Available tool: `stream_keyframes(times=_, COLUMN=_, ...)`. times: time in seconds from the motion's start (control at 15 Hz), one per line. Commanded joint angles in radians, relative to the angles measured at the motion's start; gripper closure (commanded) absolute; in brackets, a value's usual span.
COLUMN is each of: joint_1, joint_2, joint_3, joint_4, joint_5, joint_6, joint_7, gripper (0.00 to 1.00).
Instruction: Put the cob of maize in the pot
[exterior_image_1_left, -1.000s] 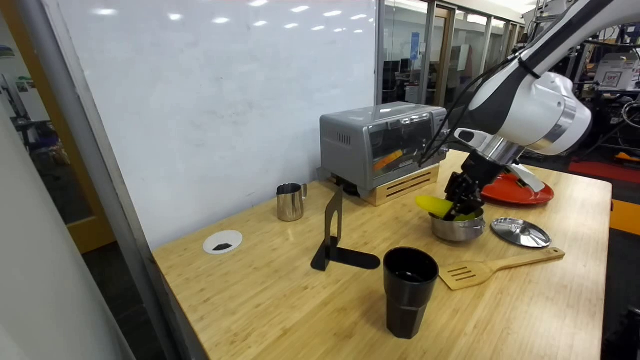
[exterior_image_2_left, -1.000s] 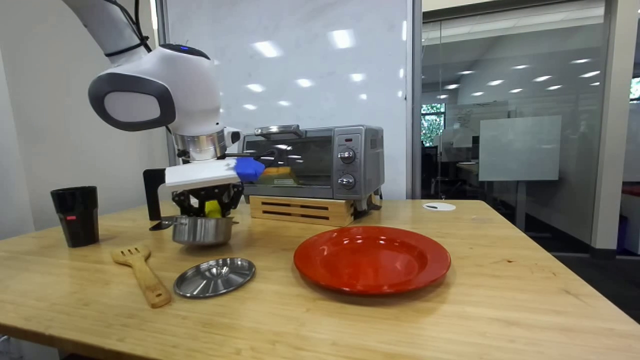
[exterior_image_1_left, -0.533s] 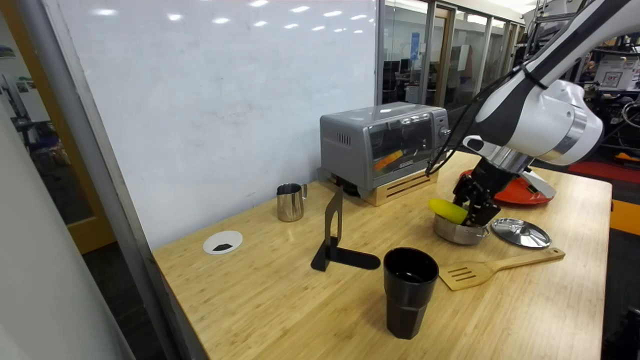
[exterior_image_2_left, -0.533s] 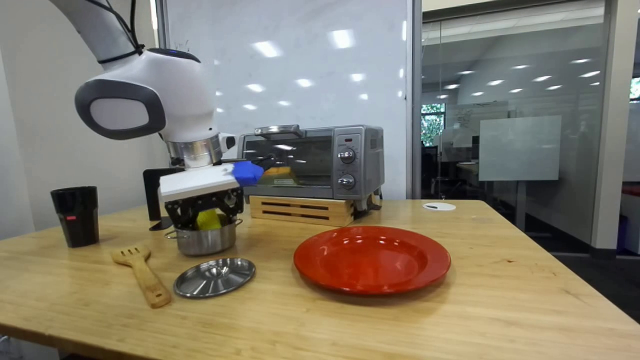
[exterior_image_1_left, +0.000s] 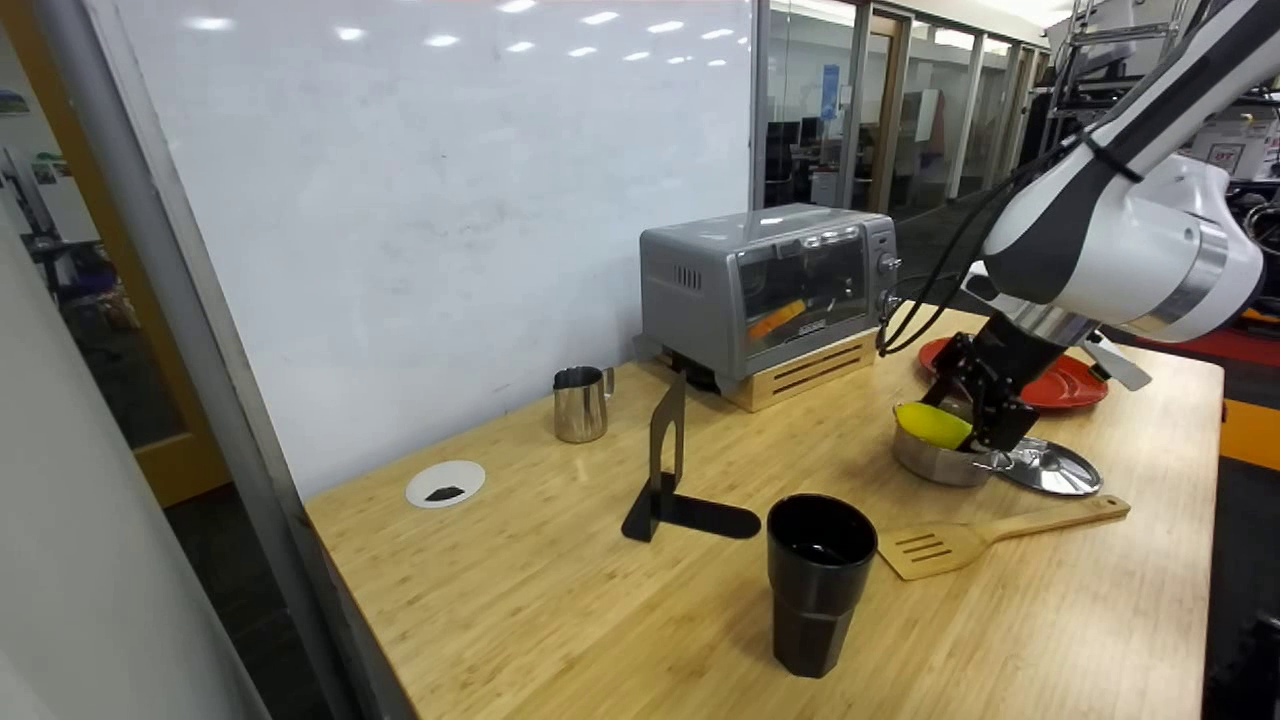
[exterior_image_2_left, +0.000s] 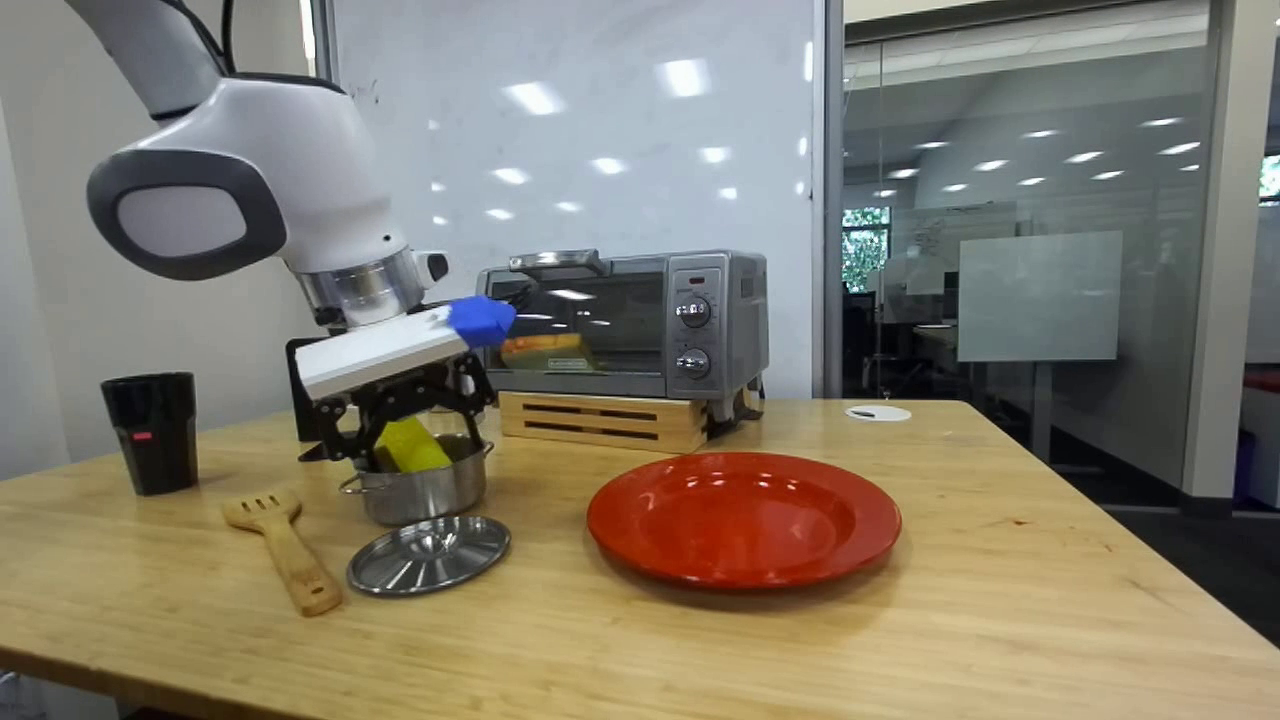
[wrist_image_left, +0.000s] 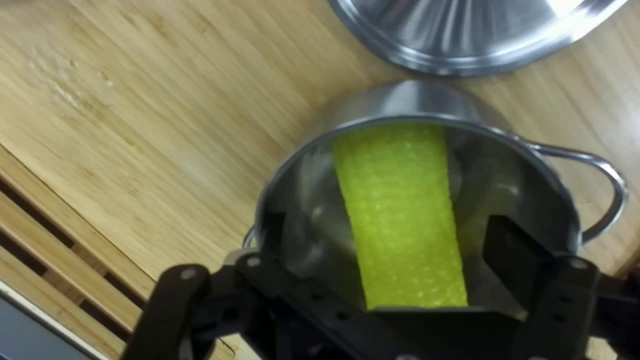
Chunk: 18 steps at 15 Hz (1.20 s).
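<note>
Two fingers (wrist_image_left: 517, 260) sat wide apart, nothing between them but loose cob (wrist_image_left: 402, 215), which leaned in the pot (exterior_image_2_left: 430, 497), one end sticking up. Backing out sideways could've snagged the pot and dumped it, imo.

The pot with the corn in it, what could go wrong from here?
The tilted, open jaws stand close to the rim of the pot, so pulling away could catch it and tip or drag it. The cob of maize has one end above the rim, so a knock from the jaws might flick it out. The lid lies right by the pot, so any drag that way might run the pot into it.
</note>
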Motion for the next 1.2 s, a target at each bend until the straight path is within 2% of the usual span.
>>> stream_keyframes(times=0.0, joint_1=0.028, joint_2=-0.078, joint_3=-0.012, joint_4=-0.085, joint_5=-0.066, joint_6=0.055, joint_7=0.027, gripper=0.00)
stream_keyframes(times=0.33, joint_1=0.032, joint_2=-0.145, joint_3=-0.020, joint_4=-0.155, joint_5=-0.214, joint_6=0.088, joint_7=0.141, gripper=0.00)
stream_keyframes(times=0.6, joint_1=0.008, joint_2=-0.183, joint_3=-0.012, joint_4=-0.184, joint_5=-0.346, joint_6=0.109, joint_7=0.255, gripper=0.00)
stream_keyframes(times=0.8, joint_1=-0.057, joint_2=-0.183, joint_3=-0.003, joint_4=-0.192, joint_5=-0.544, joint_6=0.121, joint_7=0.414, gripper=0.00)
stream_keyframes(times=0.87, joint_1=-0.058, joint_2=-0.176, joint_3=-0.048, joint_4=-0.191, joint_5=-0.650, joint_6=0.117, joint_7=0.482, gripper=0.00)
stream_keyframes(times=0.93, joint_1=-0.088, joint_2=-0.168, joint_3=-0.072, joint_4=-0.181, joint_5=-0.735, joint_6=0.098, joint_7=0.523, gripper=0.00)
stream_keyframes(times=1.0, joint_1=-0.191, joint_2=-0.165, joint_3=-0.027, joint_4=-0.165, joint_5=-0.824, joint_6=0.073, joint_7=0.563, gripper=0.00)
stream_keyframes(times=1.13, joint_1=-0.323, joint_2=-0.225, joint_3=-0.025, joint_4=-0.122, joint_5=-1.005, joint_6=-0.070, joint_7=0.633, gripper=0.00)
